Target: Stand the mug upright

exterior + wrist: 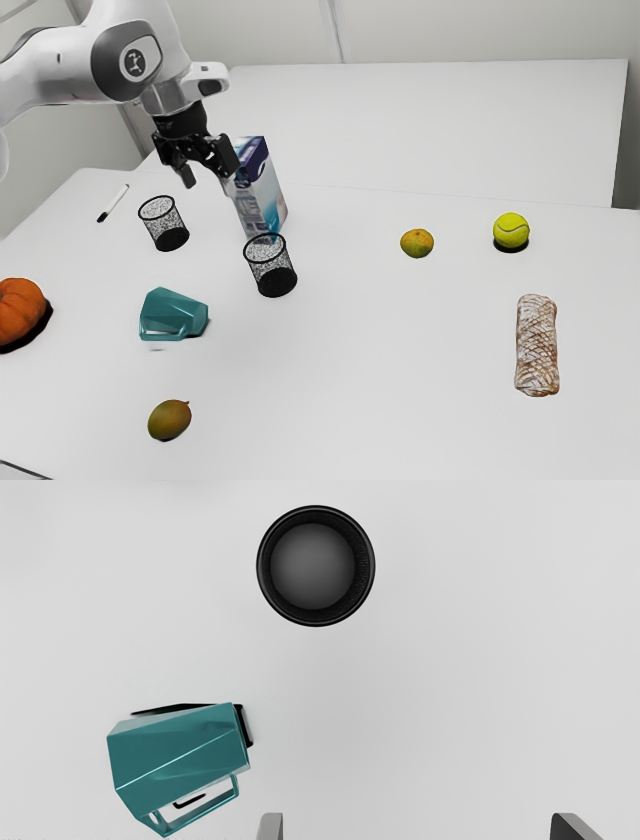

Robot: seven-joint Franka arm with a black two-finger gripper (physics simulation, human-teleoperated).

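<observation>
Mug (180, 760) observed lying on its side on the table (340, 400), handle out to one side, near a mesh cup (315, 566); upright condition not met. Gripper (208, 172) is raised above the table, fingers parted and holding nothing. Step in hand judged to be the approach: next move calls for bringing the open fingers over and down astride the mug, then a firm grip before any tilting.

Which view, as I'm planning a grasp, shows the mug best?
The wrist view: it shows the mug close up, on its side, the handle plainly looped. The exterior view shows it from farther off, also tipped over.
</observation>
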